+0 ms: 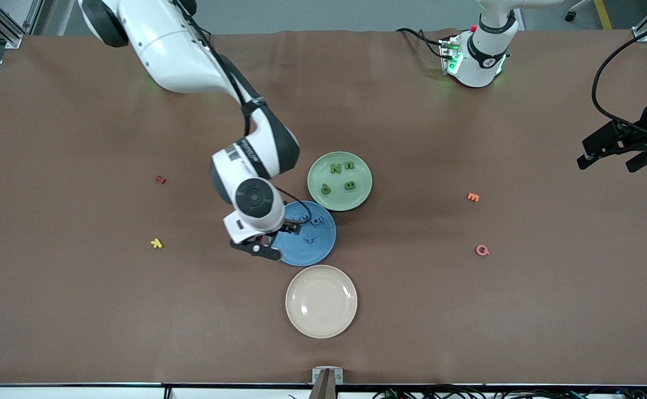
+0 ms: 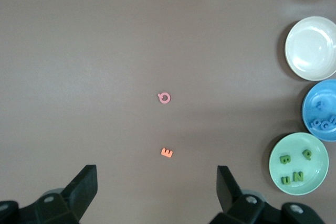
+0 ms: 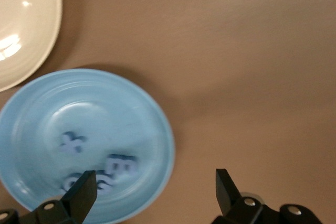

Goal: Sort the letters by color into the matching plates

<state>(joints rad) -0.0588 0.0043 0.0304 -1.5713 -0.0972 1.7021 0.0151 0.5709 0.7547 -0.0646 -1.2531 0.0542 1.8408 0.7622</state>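
Four green letters (image 1: 339, 177) are sitting in the pale green plate (image 1: 358, 197), and the blue letters (image 1: 308, 226) are lying in the blue plate (image 1: 323, 252) just nearer the front camera, the two rims all but touching. Four blue ones are showing; the right arm is covering part of that plate. Its right gripper (image 1: 265, 244) is hanging over the blue plate's edge toward the right arm's end of the table, fingers spread wide and holding nothing. Over at the other end, the left gripper (image 1: 611, 152) is waiting above bare table, jaws also wide and empty. So the sort is looking well along, and there is little risk now in the exit: with the open fingers sitting well above the rim, a sideways pull should be clearing the plate, not nudging it into the green one or the cream plate (image 1: 321, 324) beside it or jolting letters out. Stray pieces are still waiting to be picked: the orange E (image 1: 472, 197), pink Q (image 1: 482, 250), yellow letter (image 1: 157, 243) and red letter (image 1: 160, 179) belong in neither plate.
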